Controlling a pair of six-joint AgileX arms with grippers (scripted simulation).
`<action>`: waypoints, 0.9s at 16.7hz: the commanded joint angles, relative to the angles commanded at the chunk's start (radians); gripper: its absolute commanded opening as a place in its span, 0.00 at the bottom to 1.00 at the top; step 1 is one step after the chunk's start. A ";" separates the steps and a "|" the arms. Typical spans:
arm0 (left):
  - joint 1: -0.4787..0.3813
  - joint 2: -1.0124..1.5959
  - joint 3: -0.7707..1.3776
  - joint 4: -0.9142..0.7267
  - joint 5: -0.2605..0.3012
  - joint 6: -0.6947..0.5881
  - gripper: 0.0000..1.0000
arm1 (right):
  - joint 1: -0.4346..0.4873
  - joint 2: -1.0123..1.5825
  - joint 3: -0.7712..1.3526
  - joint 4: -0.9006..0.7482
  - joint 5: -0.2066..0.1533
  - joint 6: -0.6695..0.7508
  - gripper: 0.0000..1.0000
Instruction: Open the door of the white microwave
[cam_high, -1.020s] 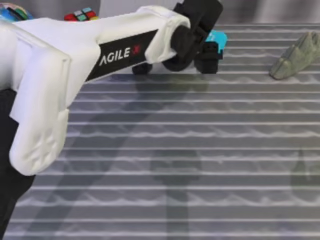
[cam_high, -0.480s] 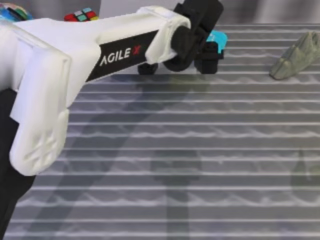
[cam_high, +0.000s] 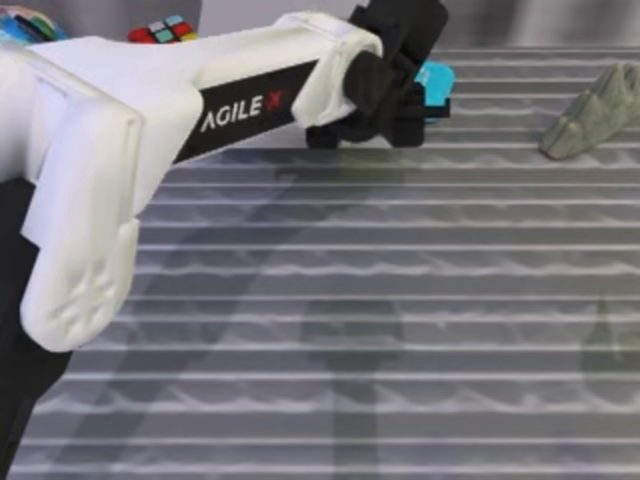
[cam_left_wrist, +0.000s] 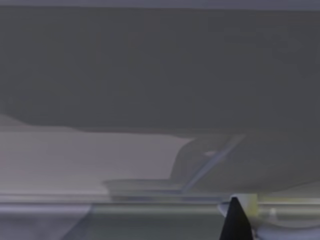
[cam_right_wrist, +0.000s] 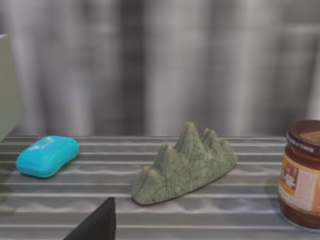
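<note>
My left arm reaches across the top view to the far middle, and its black gripper (cam_high: 375, 110) sits against the pale front of the white microwave (cam_high: 260, 12) at the back edge. In the left wrist view the door (cam_left_wrist: 160, 65) fills the picture as a dark grey window seen from very close. A pale strip (cam_left_wrist: 150, 197) runs below it. I cannot tell whether the door is ajar. My right gripper (cam_right_wrist: 97, 222) shows only as a black tip, parked low over the table. The microwave's pale side (cam_right_wrist: 7, 85) is at the edge of the right wrist view.
A blue soap bar (cam_high: 435, 80) lies just right of the left gripper. A green crackled rock ornament (cam_high: 590, 112) sits at the far right, with a brown jar (cam_right_wrist: 302, 172) beyond it. A colour cube (cam_high: 162, 30) stands at the back left.
The black end of the left gripper has drawn in and shifted slightly right toward the soap bar. The white arm has barely moved.
</note>
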 joint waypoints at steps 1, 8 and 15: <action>0.000 0.000 0.000 0.000 0.000 0.000 0.00 | 0.000 0.000 0.000 0.000 0.000 0.000 1.00; 0.000 0.000 0.000 0.000 0.000 0.000 0.00 | 0.000 0.000 0.000 0.000 0.000 0.000 1.00; -0.033 -0.095 -0.165 0.055 -0.020 -0.029 0.00 | 0.000 0.000 0.000 0.000 0.000 0.000 1.00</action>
